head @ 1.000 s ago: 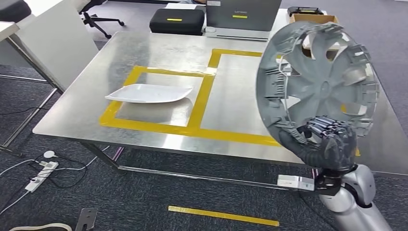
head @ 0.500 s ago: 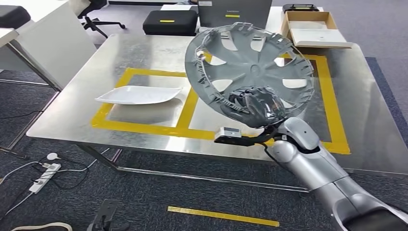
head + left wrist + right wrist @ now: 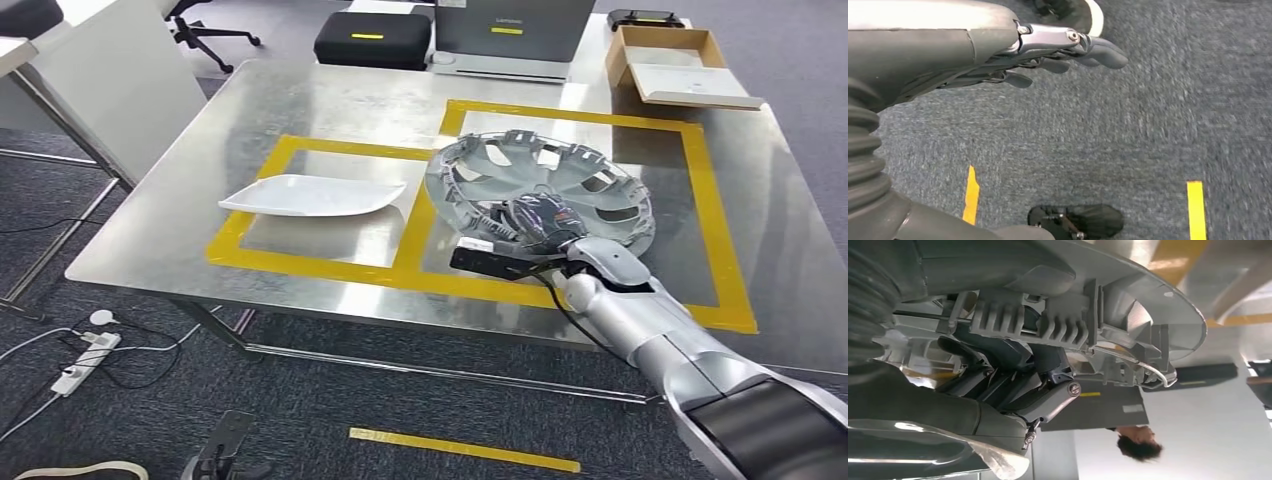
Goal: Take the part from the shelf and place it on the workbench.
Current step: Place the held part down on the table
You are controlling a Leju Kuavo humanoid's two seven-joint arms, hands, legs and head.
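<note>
Grey hubcap (image 3: 545, 180) on workbench (image 3: 330, 105), gripped by right robot hand (image 3: 535, 220); left robot hand (image 3: 1048, 50) spread, empty.

The right hand (image 3: 998, 375) grips the ribbed rim of the grey wheel cover (image 3: 1108, 315) with its dark fingers (image 3: 993, 357) curled around it, above the yellow-taped metal counter (image 3: 1243, 295), with a person's head (image 3: 1138, 445) behind.

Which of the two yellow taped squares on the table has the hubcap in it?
The larger right-hand square, nearer the cardboard box; the left square holds the white plate.
</note>
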